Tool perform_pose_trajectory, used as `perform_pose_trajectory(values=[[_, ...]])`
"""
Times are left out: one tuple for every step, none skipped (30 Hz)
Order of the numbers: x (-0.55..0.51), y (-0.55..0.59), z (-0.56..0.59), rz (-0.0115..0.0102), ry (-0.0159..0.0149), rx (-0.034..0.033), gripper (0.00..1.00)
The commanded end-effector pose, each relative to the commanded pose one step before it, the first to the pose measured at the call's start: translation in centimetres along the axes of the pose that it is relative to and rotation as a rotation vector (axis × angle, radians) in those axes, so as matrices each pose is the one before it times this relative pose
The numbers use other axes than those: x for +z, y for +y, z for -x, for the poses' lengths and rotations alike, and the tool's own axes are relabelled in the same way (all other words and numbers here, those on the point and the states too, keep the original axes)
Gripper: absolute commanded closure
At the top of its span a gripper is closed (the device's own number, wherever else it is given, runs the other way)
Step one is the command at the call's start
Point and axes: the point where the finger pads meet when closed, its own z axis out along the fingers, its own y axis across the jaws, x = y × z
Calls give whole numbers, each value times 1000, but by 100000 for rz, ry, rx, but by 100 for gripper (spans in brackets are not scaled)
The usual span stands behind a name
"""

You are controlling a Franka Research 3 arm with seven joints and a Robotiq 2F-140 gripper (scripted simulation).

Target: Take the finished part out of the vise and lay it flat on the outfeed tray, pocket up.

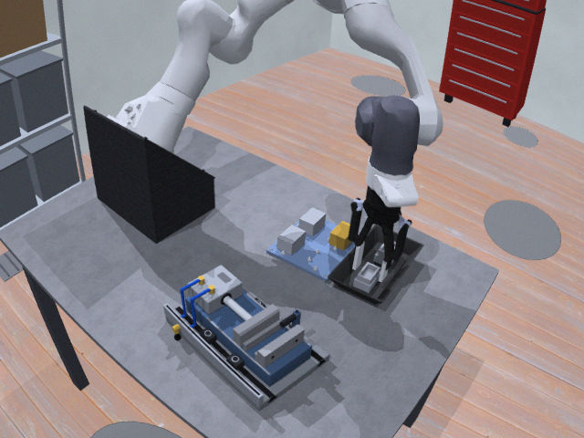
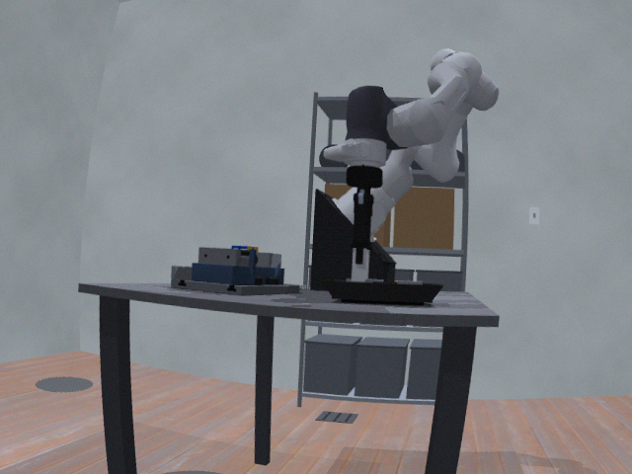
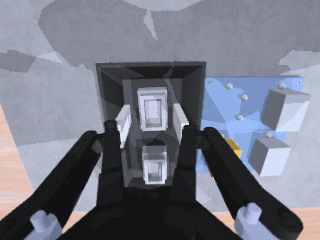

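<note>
The finished part [image 1: 367,276], a light grey block with its pocket facing up, lies flat on the floor of the dark outfeed tray. In the wrist view the part [image 3: 152,107] sits between my two white finger pads with a small gap on each side. My gripper [image 1: 370,267] reaches straight down into the tray and stands open around the part; it also shows in the wrist view [image 3: 152,121]. A second small grey block [image 3: 154,167] lies in the tray behind the part. The vise [image 1: 255,329] at the table's front has nothing between its jaws.
A blue fixture plate [image 1: 308,247] with two grey blocks and a yellow block [image 1: 340,235] adjoins the tray on its left. A black angled panel [image 1: 146,188] stands at the back left. Shelves with grey bins and a red tool cabinet [image 1: 493,51] stand off the table.
</note>
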Motion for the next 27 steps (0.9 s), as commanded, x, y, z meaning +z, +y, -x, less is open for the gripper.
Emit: perform_pose_trajectory(values=[[-462,-60,-85,-159,46,-317,60],[-222,0,0,0,0,0,60],[-258,0,0,0,0,0,60],[-293,1,0,0,0,0,60],[-329,-1,0,0,0,0,60],[-363,0,0,0,0,0,60],[-396,0,0,0,0,0,60],[-428,0,0,0,0,0,60],[-459,0,0,0,0,0,60],[-486,0,0,0,0,0,60],[-511,0,0,0,0,0,60],[-534,0,0,0,0,0,60],[-554,0,0,0,0,0,60],[-570,0,0,0,0,0,60],[-582,0,0,0,0,0,60],[-590,0,0,0,0,0,60],[0,0,0,0,0,0,60],[0,0,0,0,0,0,60],[-595,0,0,0,0,0,60],[-595,0,0,0,0,0,60],[-591,0,0,0,0,0,60],[-582,0,0,0,0,0,60],[-567,0,0,0,0,0,60],[-548,0,0,0,0,0,60],[-524,0,0,0,0,0,60],[-495,0,0,0,0,0,60],[-461,0,0,0,0,0,60]])
